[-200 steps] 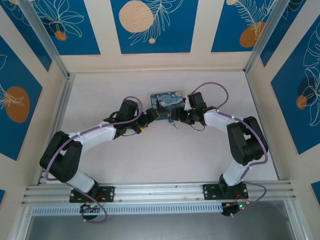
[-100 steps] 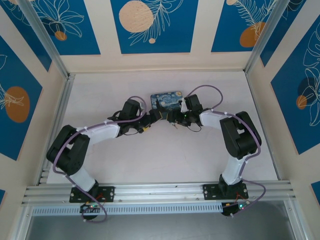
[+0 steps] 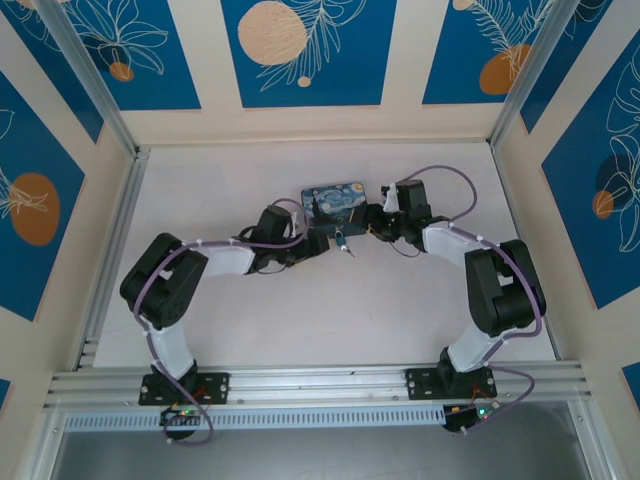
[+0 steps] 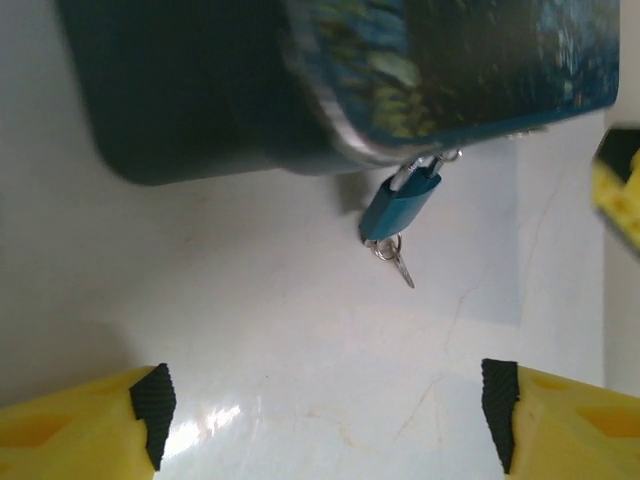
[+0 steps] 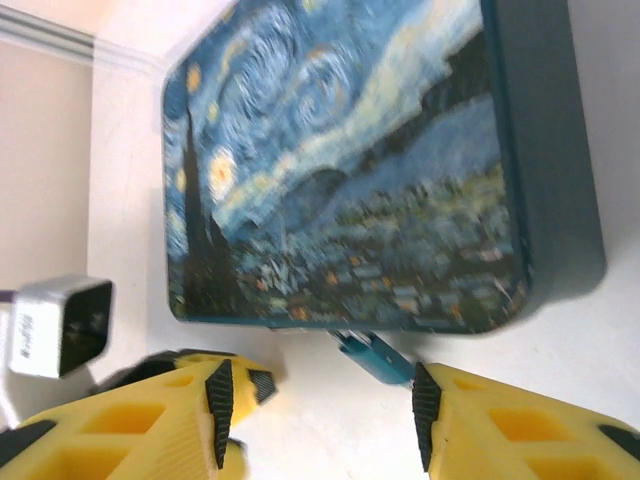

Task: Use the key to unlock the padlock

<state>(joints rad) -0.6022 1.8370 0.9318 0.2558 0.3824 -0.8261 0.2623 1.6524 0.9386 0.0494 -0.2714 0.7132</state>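
The teal padlock hangs by its thin shackle from the near edge of the starry-night box and rests on the table. The small silvery key sticks out of its lower end on a little ring. My left gripper is open, short of the key, with bare table between its pads. In the top view it sits just left of the padlock. My right gripper is open beside the box's front edge, and the padlock lies just ahead of its right-hand pad.
The white tabletop spreads out in front of the box. Patterned blue and cream walls enclose it at the back and sides. A metal rail runs along the near edge by the arm bases. The two grippers are close together.
My left gripper has pushed right, nearer the padlock, and its jaws have narrowed a little. My right gripper has risen a little, with the padlock and key in view.
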